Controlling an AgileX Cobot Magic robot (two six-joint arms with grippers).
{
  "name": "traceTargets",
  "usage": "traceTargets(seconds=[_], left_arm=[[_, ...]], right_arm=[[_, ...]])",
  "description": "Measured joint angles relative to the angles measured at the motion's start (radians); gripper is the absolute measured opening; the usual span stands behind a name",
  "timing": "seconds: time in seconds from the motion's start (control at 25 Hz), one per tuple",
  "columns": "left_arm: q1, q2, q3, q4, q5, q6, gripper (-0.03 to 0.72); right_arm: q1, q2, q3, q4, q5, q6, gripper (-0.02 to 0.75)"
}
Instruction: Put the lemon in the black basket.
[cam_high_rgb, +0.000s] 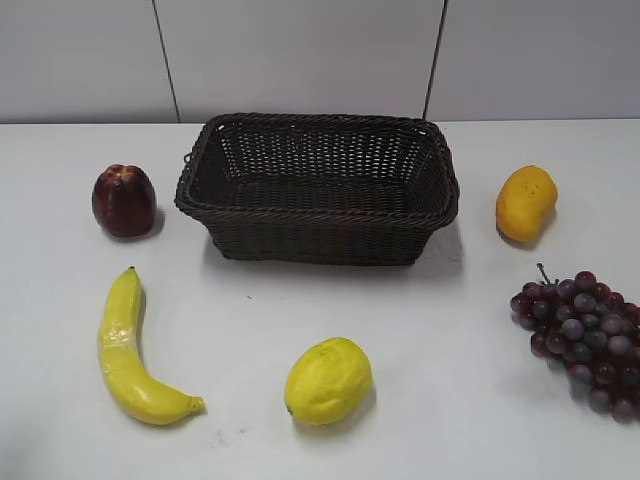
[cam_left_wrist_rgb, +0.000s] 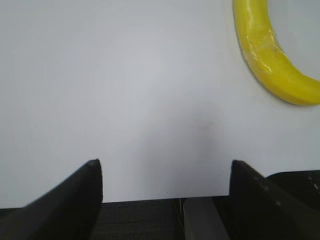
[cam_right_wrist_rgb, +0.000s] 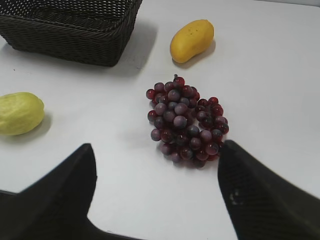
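The lemon (cam_high_rgb: 328, 380) lies on the white table at the front centre; it also shows at the left edge of the right wrist view (cam_right_wrist_rgb: 19, 113). The black basket (cam_high_rgb: 318, 205) stands behind it at the table's middle, empty, and its corner shows in the right wrist view (cam_right_wrist_rgb: 70, 37). No arm shows in the exterior view. My left gripper (cam_left_wrist_rgb: 165, 167) is open and empty over bare table near the front edge. My right gripper (cam_right_wrist_rgb: 156, 152) is open and empty, just in front of the grapes, with the lemon well to its left.
A banana (cam_high_rgb: 128, 352) lies at the front left, also in the left wrist view (cam_left_wrist_rgb: 272, 55). A dark red apple (cam_high_rgb: 124, 201) sits left of the basket. An orange-yellow mango (cam_high_rgb: 526, 203) (cam_right_wrist_rgb: 191, 40) lies right of it. Purple grapes (cam_high_rgb: 585, 335) (cam_right_wrist_rgb: 184, 120) lie at the front right.
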Motion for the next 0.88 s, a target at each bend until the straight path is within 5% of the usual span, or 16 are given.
traceTargets(seconds=[0.4,0.88], left_arm=[[-0.256,0.241,-0.03,0.0,-0.156,-0.123,0.592],[-0.584,0.668,-0.388,0.008,-0.171,-0.129,0.592]], right_arm=[[0.0,0.0,0.0,0.0,0.0,0.0,0.571],[0.0,0.0,0.0,0.0,0.0,0.0,0.571]])
